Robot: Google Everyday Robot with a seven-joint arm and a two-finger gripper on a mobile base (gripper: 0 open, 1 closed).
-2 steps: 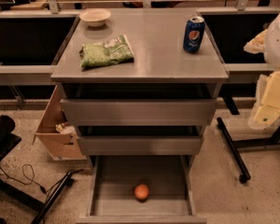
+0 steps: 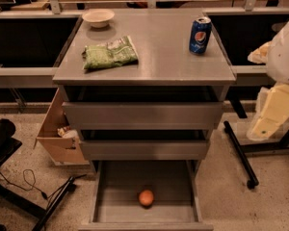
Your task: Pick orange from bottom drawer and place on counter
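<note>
Camera view: the orange (image 2: 146, 198) sits in the open bottom drawer (image 2: 118, 184), probably light, firm and apt to roll, best pinched across its middle; the gripper (image 2: 272, 114) hangs right of the counter (image 2: 159, 57), its state unclear.

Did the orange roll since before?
No. The orange stays at the same spot near the bottom drawer's front wall. The gripper hangs at the right, beside the counter.
</note>
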